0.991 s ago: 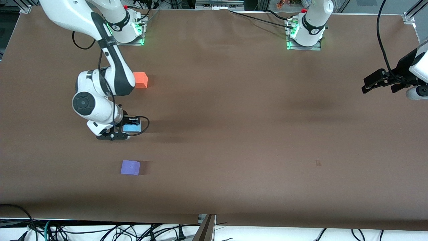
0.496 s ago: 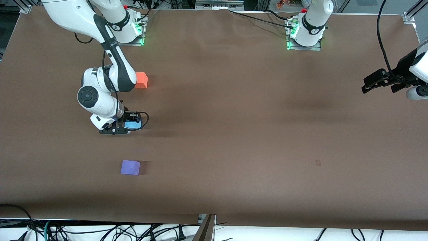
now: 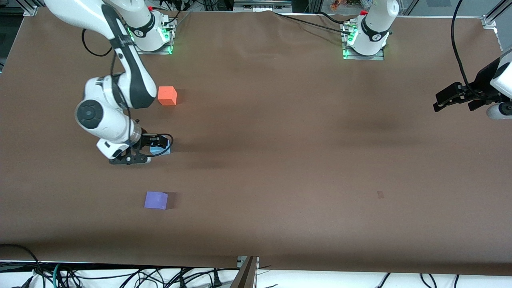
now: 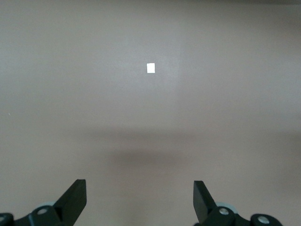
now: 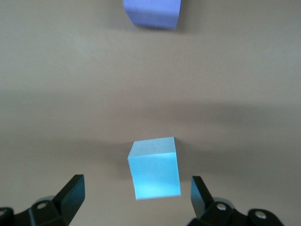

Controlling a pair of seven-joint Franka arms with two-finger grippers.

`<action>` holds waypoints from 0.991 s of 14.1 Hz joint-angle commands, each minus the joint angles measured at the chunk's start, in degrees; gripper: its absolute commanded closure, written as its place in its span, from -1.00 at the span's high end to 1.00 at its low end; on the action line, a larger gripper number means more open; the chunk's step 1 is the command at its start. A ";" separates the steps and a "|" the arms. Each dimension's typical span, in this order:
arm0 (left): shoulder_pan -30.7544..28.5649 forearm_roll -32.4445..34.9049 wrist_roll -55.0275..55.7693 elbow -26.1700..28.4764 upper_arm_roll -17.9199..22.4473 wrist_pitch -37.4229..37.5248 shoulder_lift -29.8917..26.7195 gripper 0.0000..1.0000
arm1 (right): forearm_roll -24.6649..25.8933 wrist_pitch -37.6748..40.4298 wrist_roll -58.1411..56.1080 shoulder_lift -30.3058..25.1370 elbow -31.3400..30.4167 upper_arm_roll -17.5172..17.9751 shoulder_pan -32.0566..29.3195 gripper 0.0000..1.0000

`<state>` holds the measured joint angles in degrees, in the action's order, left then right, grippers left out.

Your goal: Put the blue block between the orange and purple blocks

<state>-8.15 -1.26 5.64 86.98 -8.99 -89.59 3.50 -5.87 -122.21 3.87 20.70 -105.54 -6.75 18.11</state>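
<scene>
since the small sky-blue matte cube (image 5: 155,167) is sitting on the brown surface (image 3: 280,140) between the bright orange matte cube (image 3: 167,96) and violet-purple matte cube (image 3: 156,200), the right gripper (image 3: 150,150) is hovering over it, jaws apart, letting it sit free. the left gripper (image 4: 140,200) is waiting at the left arm's end, jaws apart.

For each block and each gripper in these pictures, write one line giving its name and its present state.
Blue block: on the table, free, below the open right fingers, between the other two blocks.
Orange block: on the table, untouched.
Purple block: on the table, untouched, nearest the camera.
Right gripper: open, empty, above the blue block.
Left gripper: open, empty, waiting.
</scene>
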 commanded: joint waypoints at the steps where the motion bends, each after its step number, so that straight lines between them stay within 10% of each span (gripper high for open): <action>1: -0.02 1.35 -0.19 -1.29 -0.07 1.09 0.46 1.00 | -0.64 12.13 -9.10 0.04 10.06 -4.31 -0.36 1.00; 9: -0.20 1.35 -0.37 -1.29 -0.07 1.09 0.46 1.00 | -0.90 37.90 -13.01 -2.23 25.29 -13.99 -0.27 1.00; 14: -0.20 1.35 -0.37 -1.29 -0.07 1.09 0.46 1.00 | 1.29 39.15 -13.62 -8.20 24.59 -10.75 -2.63 1.00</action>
<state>-8.29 -1.26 5.64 86.98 -8.93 -89.57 3.50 -5.71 -84.24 -9.14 15.77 -80.14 -19.88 17.55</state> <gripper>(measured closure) 0.000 0.000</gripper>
